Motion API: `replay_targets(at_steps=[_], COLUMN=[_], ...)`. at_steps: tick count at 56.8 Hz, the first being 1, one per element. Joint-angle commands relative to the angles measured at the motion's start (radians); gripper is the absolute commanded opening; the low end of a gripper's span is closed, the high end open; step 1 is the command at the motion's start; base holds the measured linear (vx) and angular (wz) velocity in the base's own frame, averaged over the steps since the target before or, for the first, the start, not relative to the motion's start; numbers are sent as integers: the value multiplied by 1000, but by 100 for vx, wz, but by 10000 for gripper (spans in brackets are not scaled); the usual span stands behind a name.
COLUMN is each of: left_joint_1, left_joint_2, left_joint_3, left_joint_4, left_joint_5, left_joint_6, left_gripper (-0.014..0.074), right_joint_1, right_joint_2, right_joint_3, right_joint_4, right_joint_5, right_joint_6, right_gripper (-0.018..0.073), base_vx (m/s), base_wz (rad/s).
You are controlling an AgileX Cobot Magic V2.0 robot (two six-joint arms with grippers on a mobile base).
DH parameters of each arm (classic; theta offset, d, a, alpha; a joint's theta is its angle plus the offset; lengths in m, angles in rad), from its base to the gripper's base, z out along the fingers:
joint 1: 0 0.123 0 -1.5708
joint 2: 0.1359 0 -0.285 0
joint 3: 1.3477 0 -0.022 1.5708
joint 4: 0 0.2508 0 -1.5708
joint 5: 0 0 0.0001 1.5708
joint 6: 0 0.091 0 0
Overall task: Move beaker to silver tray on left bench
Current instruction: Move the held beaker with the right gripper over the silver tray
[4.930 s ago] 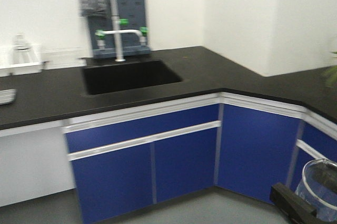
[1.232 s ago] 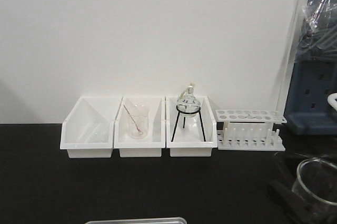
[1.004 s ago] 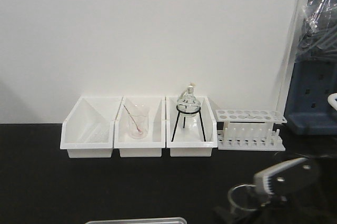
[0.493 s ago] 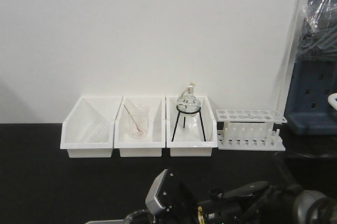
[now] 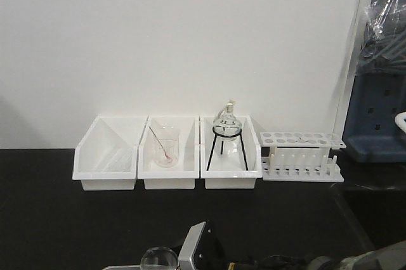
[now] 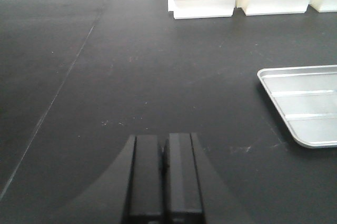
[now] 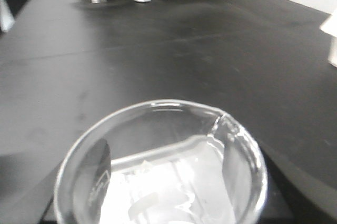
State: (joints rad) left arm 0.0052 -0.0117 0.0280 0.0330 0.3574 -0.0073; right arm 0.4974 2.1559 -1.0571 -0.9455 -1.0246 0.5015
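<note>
Beaker (image 5: 158,258) has swung from the right edge of the front view to bottom centre. It rides upright in the right gripper (image 7: 163,203), fingers closed on its wall. It hangs over the black surface (image 6: 131,71), not yet set on the silver tray (image 6: 305,105). Left gripper (image 6: 164,176): fingers pressed together, empty. Judgement: transport nearly finished; lowering and release remain.

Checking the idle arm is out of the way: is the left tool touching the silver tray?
Apart. The left wrist view shows a wide stretch of bare black bench between the left tool and the silver tray, which lies off to one side.
</note>
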Motion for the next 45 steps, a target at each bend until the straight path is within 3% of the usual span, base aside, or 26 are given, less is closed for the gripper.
replay_targets(at_steps=[1,19,36,45], left_joint_1=[-6,-6,-6,-6], left_joint_2=[-16,-16,-16,-16], left_joint_3=[28,28,28,28], left_joint_4=[-2,-2,-2,-2], left_joint_5=[-77,-77,-77,-77], left_joint_6=[-1,-1,-1,-1], left_gripper=[1,1,1,1], right_joint_1=[-3,-3,-3,-3], right_joint_2=[-30,23,46,46], right_joint_3=[-29,-29,-29,-29], right_joint_4=[124,278,285,280], right_joint_5=[-81,-16,8,7], right_joint_6=[-28,-149,-152,-152], right_gripper=[3,7,18,86], base_vx=[0,0,0,0], base_wz=[0,0,0,0])
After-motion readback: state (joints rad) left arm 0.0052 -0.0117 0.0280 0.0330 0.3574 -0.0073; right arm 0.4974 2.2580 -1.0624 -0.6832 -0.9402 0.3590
